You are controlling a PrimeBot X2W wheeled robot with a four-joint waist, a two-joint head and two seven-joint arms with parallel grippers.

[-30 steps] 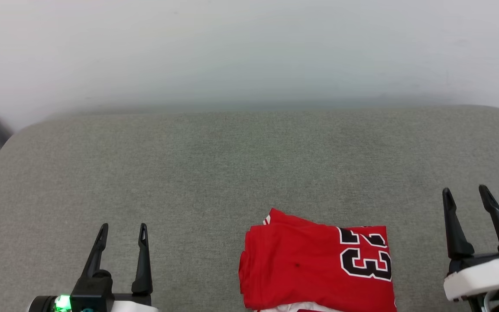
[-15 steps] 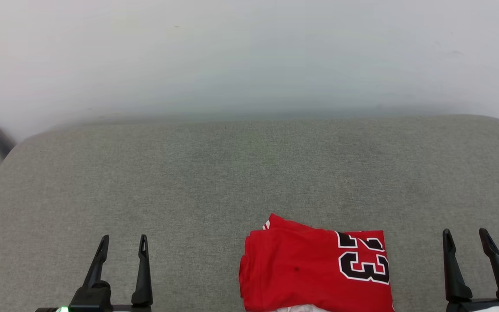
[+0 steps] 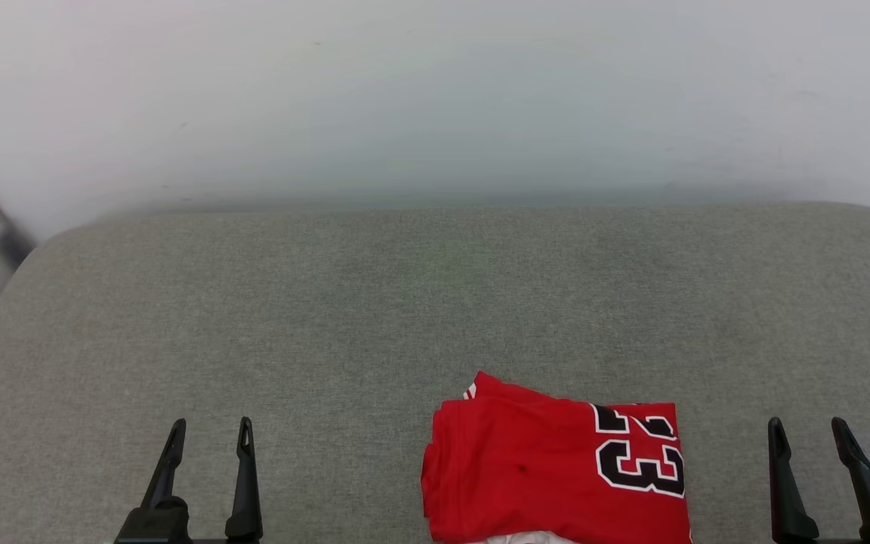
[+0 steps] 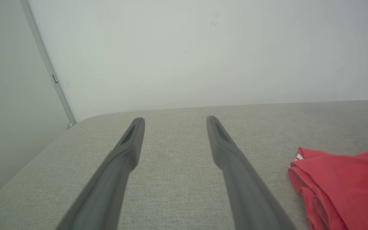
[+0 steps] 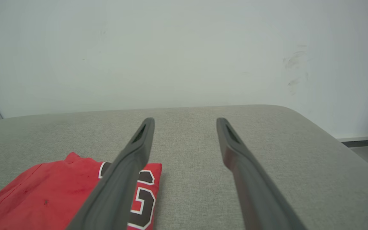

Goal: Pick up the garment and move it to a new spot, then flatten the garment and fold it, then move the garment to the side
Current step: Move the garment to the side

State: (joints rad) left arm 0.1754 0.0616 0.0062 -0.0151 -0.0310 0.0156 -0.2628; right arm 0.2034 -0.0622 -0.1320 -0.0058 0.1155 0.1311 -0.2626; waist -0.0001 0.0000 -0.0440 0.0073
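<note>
Red folded jersey T-shirt with black "23" lettering (image 3: 556, 472) lies on the grey fabric cushion (image 3: 405, 302) at the head view's lower centre-right, so your empty right gripper (image 3: 805, 425), fingers apart, is nearer than your left gripper (image 3: 211, 423), likewise spread

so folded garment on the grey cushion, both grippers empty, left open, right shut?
Not quite: the right gripper is open too, its fingers spread apart in the right wrist view. The rest holds: the garment lies folded on the grey cushion, the left gripper open, both empty.
</note>
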